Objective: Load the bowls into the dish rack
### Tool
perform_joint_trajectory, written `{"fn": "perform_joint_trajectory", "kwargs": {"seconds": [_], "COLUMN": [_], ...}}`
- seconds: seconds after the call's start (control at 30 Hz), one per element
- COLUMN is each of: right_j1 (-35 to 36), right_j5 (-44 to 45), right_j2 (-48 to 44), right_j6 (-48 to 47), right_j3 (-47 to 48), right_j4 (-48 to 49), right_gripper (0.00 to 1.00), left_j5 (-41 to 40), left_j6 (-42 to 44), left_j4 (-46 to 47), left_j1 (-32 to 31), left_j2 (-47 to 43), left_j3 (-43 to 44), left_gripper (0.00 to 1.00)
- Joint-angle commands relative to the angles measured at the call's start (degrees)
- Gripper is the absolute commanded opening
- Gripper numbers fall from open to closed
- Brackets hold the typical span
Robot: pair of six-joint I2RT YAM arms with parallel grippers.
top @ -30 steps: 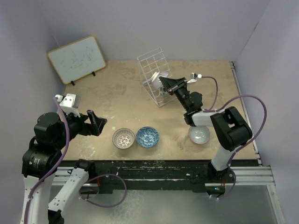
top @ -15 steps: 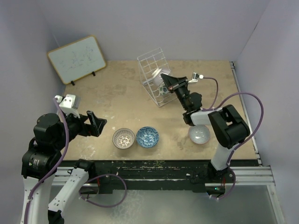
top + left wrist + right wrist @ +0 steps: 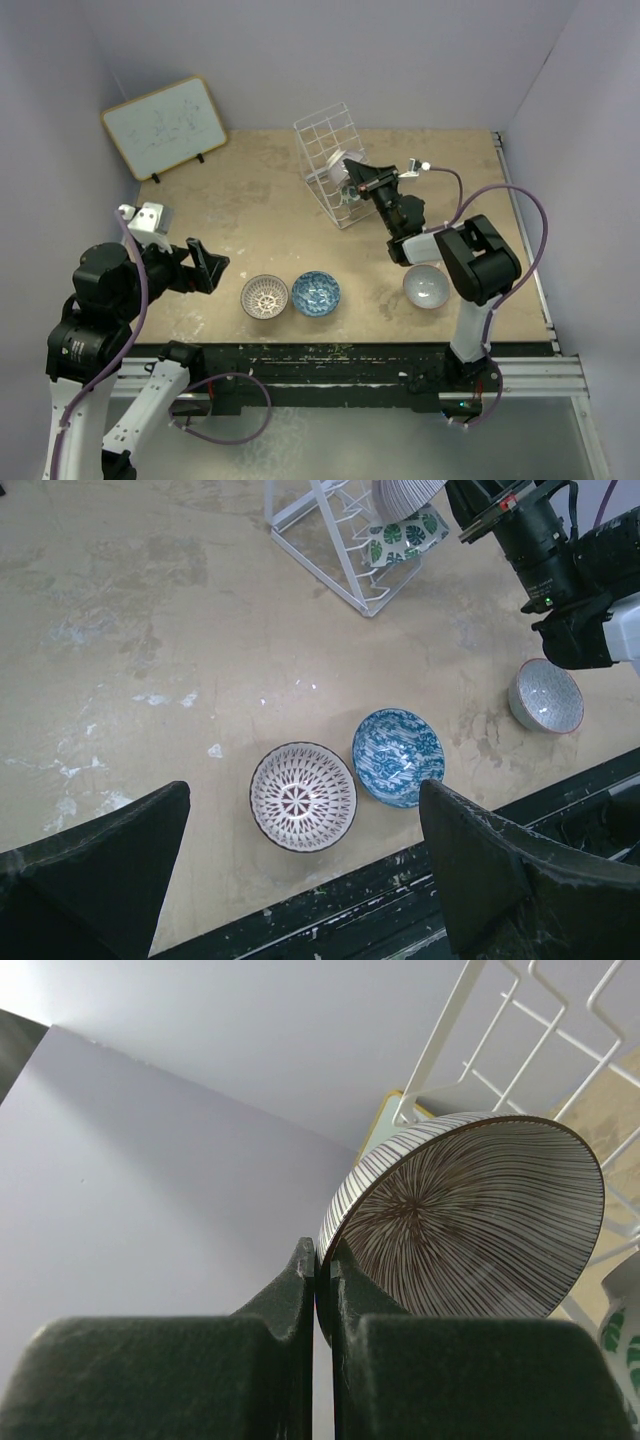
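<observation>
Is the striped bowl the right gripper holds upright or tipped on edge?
Tipped: the striped bowl stands on edge, rim pinched in the right gripper.

We see a white wire dish rack [image 3: 325,150] and a mottled beige table [image 3: 250,220]. The lattice bowl [image 3: 303,797] is brown on white; the blue bowl [image 3: 398,756] carries a blue-and-white floral pattern; the speckled bowl [image 3: 546,695] is grey-white with a mauve-pink rim. The leaf bowl [image 3: 405,535] shows green leaves on white, and the striped bowl [image 3: 470,1220] fine brown radial lines on white

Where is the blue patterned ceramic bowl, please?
Top view: the blue patterned bowl sits on the table near its front edge, right of the brown-and-white radial bowl.
</observation>
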Motion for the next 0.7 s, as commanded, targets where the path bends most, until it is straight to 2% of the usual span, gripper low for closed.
{"fn": "perform_joint_trajectory", "kwargs": {"seconds": [0.0, 0.4, 0.6, 0.67], "right_j1": [-0.88, -2.17, -2.52, -2.52], "right_j5": [2.16, 1.01, 0.05, 0.21], "right_j2": [-0.06, 3.99, 6.95, 7.44], "right_j6": [0.96, 2.23, 3.82, 4.25], "right_j3": [3.06, 4.74, 6.26, 6.08], "right_j4": [23.57, 23.57, 23.57, 23.57], "right_gripper": [0.0, 0.0, 0.03, 0.09], "left_j5": [-0.17, -0.08, -0.04, -0.08], "left_j6": [1.11, 1.56, 1.67, 1.69], "left_j4": [0.55, 1.17, 1.22, 1.09], "left_j1": [-0.38, -0.71, -0.73, -0.73], "left_j2": [-0.51, 0.09, 0.26, 0.36], "left_j3": [-0.37, -1.23, -1.15, -1.14], "left_gripper": [0.99, 0.99, 0.99, 0.99]}}
